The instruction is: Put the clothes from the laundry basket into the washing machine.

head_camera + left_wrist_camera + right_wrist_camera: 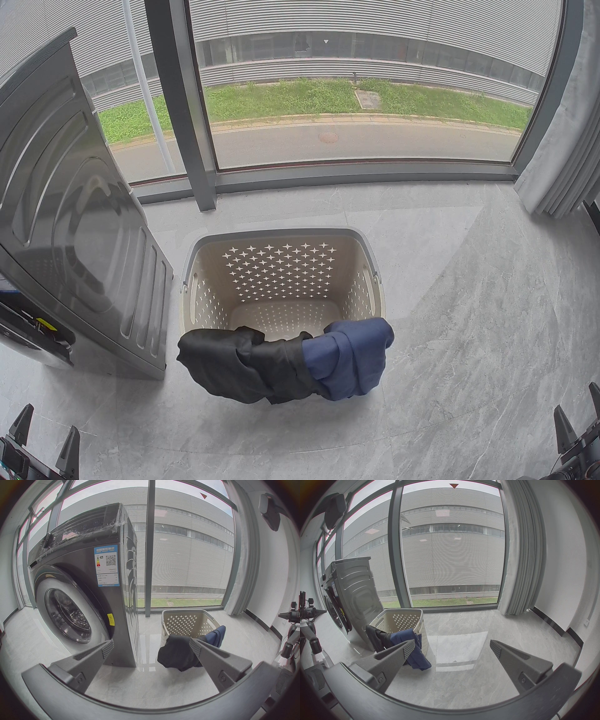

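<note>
Jaws of left pincer (150, 644) and right pincer (451, 645) gape wide, empty, well apart from the clothes (250, 369).

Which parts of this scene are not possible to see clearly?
Head view: near inner wall of the laundry basket, hidden by black garment and blue garment draped over its rim.
Head view: front of the washing machine, cut off by left edge.
Left wrist view: anything behind the dark door glass.
Head view: left pincer and right pincer, cut by bottom edge.
</note>
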You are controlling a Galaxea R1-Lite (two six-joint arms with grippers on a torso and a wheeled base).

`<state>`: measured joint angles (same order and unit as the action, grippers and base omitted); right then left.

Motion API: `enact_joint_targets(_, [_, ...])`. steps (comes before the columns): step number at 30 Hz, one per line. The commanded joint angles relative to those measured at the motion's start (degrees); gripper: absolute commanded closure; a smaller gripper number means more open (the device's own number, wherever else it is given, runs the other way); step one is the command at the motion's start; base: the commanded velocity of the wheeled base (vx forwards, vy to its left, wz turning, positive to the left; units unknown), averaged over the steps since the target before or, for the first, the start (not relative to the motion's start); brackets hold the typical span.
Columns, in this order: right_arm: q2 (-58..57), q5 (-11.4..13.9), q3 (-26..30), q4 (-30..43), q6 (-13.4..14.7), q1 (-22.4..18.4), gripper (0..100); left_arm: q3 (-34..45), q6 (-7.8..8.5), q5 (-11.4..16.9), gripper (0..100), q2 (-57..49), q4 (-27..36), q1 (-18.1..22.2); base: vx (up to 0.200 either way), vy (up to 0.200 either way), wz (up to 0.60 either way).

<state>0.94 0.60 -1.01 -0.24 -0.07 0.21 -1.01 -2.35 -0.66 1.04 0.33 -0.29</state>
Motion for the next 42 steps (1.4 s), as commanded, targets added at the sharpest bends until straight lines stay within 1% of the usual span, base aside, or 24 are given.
enact_joint_targets(1, [-0.85,0.02,1.01,-0.02,-0.01,0.06,0,0.84,-0.02,-0.04,0,-0.86,0.02,0.03,-0.200,0.000,0.00])
enact_joint_targets(6, [-0.85,0.02,1.01,-0.02,-0.01,0.06,0,0.84,-0.02,-0.04,0,-0.86,0.02,0.03,-0.200,0.000,0.00])
enact_joint_targets(18, [-0.85,0.11,1.01,-0.02,-0.10,0.06,0,0.84,-0.02,0.04,0,-0.86,0.02,0.03,0.000,0.000,0.00])
enact_joint_targets(42, [-0.85,-0.07,1.01,-0.02,-0.01,0.06,0,0.84,0.07,0.04,0,-0.86,-0.07,0.03,0.000,0.200,0.00])
